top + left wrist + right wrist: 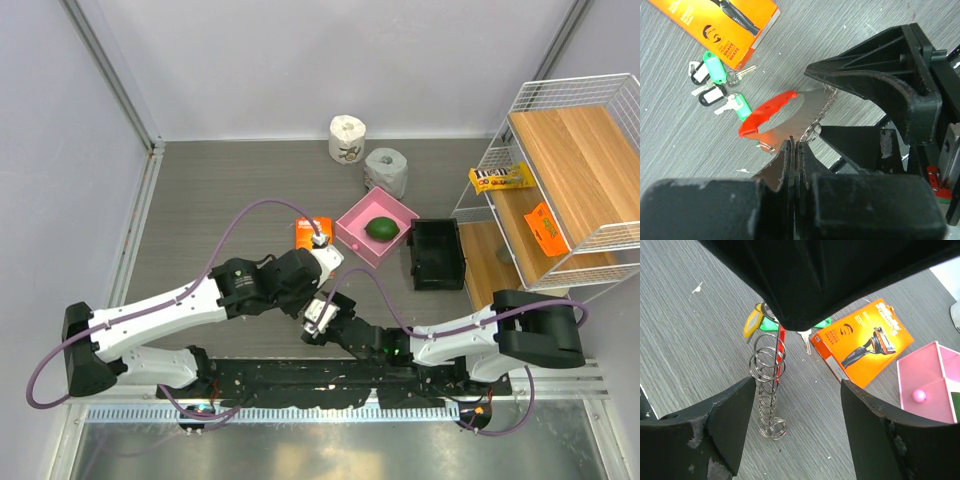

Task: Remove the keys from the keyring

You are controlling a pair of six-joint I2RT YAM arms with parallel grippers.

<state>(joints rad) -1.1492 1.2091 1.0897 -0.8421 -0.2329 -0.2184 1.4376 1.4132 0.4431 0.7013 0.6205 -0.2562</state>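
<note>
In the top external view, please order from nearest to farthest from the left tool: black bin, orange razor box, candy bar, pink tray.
1. Orange razor box, beside the left tool.
2. Pink tray, right of it.
3. Black bin, farther right.
4. Candy bar, on the wire shelf.

The orange razor box (715, 25) on the desk bears "SHAVE" and "SHAPE" in dark print beside a round black emblem (left wrist view). Its white brand lettering is too blurred to read, as is the print on the yellow packet (500, 178) on the wire shelf (585, 165).
</note>
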